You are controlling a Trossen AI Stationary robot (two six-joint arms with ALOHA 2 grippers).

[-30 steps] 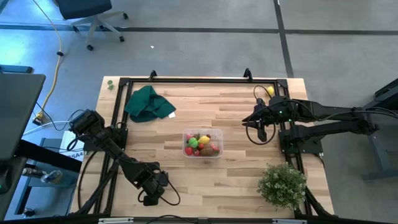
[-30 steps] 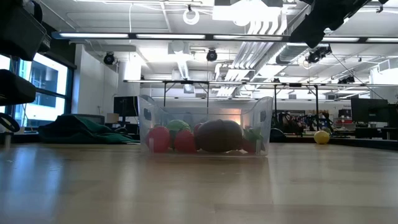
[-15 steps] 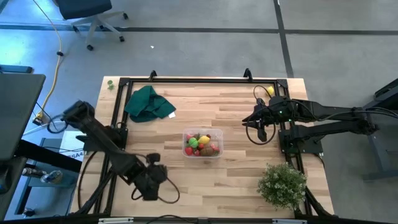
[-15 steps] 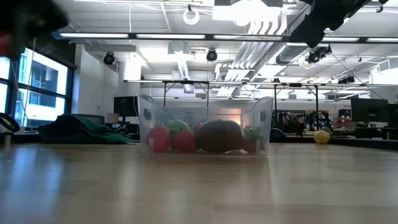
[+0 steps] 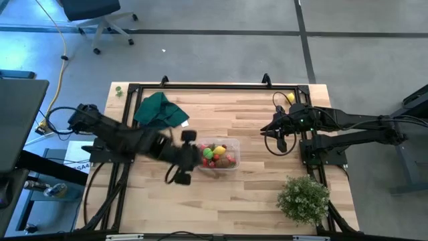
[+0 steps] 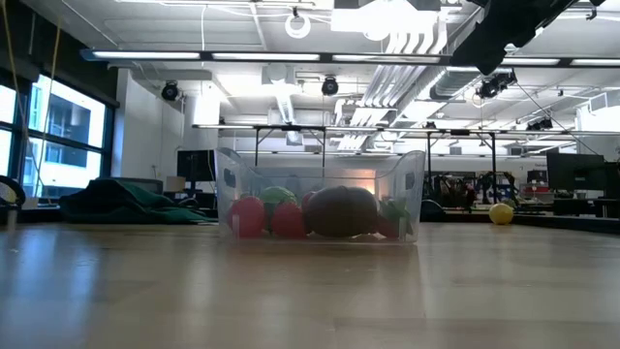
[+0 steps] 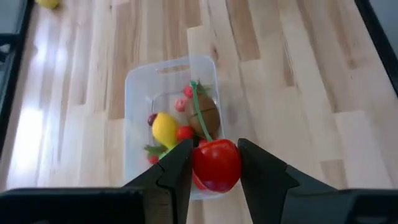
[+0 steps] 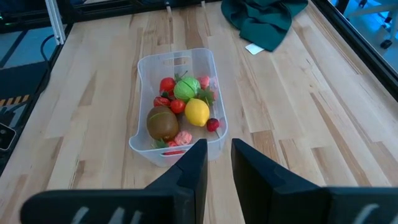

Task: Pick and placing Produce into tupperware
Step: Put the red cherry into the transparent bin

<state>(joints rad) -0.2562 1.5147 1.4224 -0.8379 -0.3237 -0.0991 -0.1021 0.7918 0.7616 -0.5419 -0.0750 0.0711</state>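
The tupperware [image 5: 218,154] is a clear tub in the middle of the table, also in the low view [image 6: 320,204]. It holds several produce pieces: red, yellow, green and brown [image 8: 177,106]. My left gripper [image 5: 192,150] hovers over the tub's left end, shut on a red round produce piece [image 7: 216,165]. A yellow piece [image 5: 290,98] lies alone by the far right corner. My right gripper [image 5: 269,128] waits right of the tub, above the table, with its fingers [image 8: 194,168] a narrow gap apart and nothing between them. My left gripper pinches the red round piece [image 7: 211,163] between its two fingers, one on each side of it. The fingers come from above, slanting down toward the tub. The piece is lifted clear and sits over the tub's rim [image 7: 171,65] and the pieces inside.
A dark green cloth [image 5: 159,111] lies bunched at the far left of the table. A bushy pale-green plant [image 5: 304,197] stands at the near right corner. A black frame [image 5: 214,86] runs around the tabletop. Bare wood lies near of the tub.
My left arm has swung from the table's near left edge toward the far side and the right, ending over the tub's left end. It has carried the red piece along, lifted clear of the table. My right arm and the tub have kept still.
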